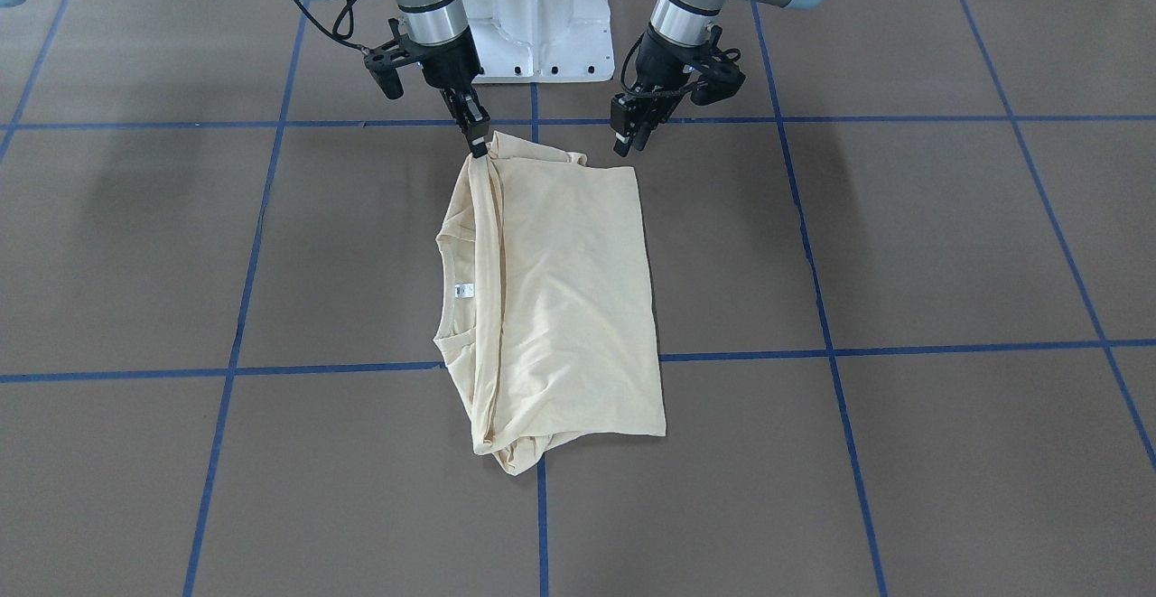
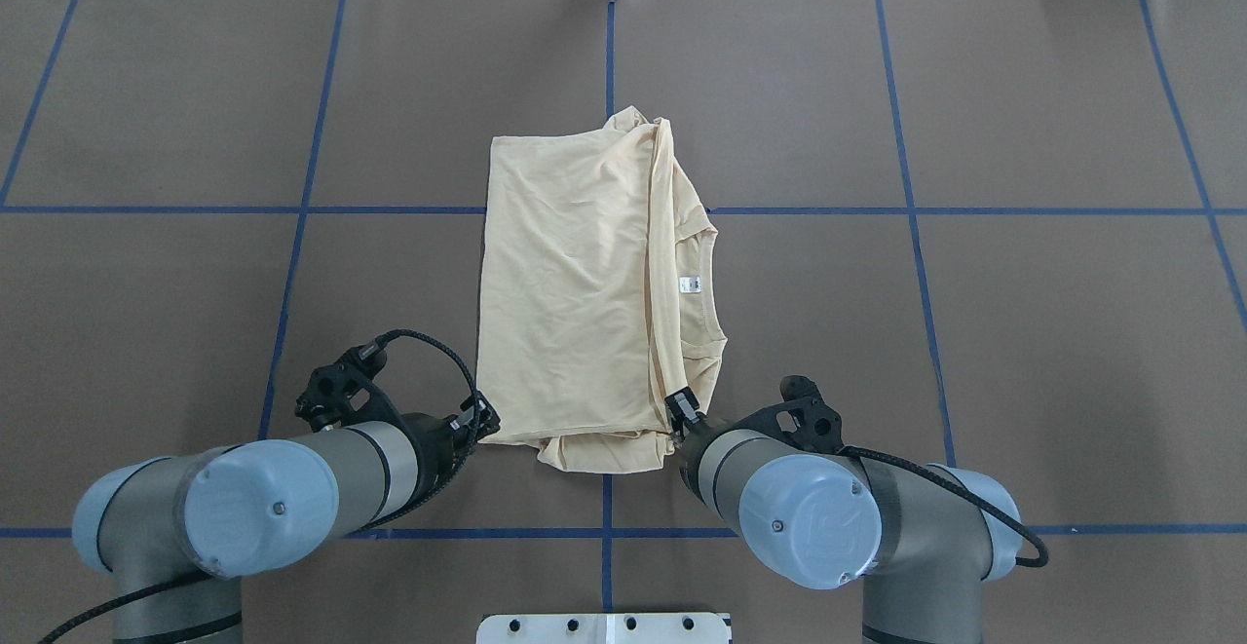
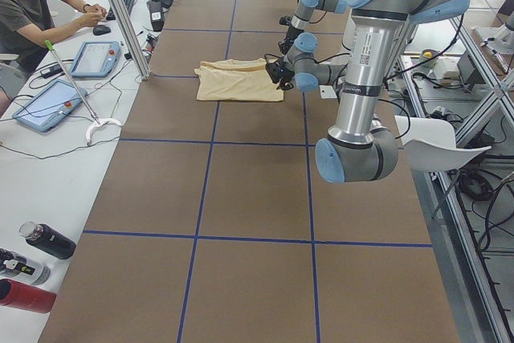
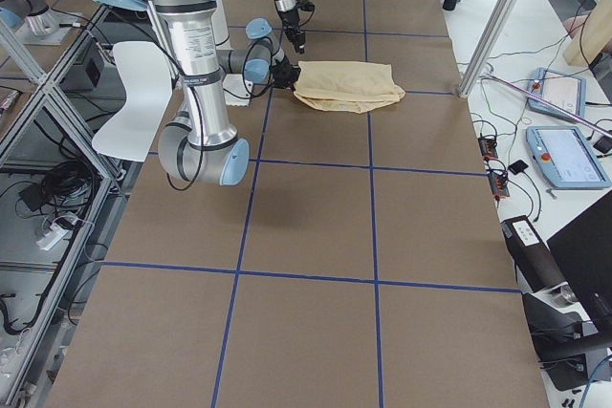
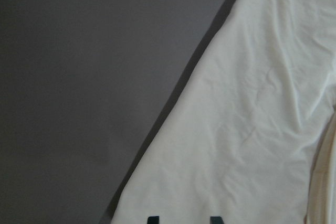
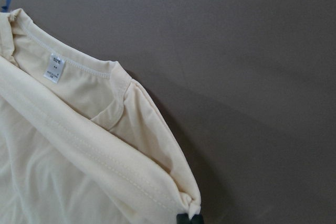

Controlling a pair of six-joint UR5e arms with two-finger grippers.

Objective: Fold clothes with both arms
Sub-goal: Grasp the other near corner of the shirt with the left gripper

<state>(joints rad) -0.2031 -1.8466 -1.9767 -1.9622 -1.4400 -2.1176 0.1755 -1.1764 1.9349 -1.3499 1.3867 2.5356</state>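
The clothes are one pale cream-yellow shirt lying folded into a rough rectangle on the brown table, front side up. Its white neck label shows at the collar. My right gripper is shut on a bunched corner of the shirt nearest the robot and holds it slightly lifted; the right wrist view shows the fabric gathered at its tip. My left gripper hovers open just above the other near corner, with its two fingertips apart over the cloth. No print shows.
The white pedestal base stands between the arms at the robot's edge. Blue tape lines grid the brown table. In the left side view a person sits at a bench with tablets; bottles lie nearby.
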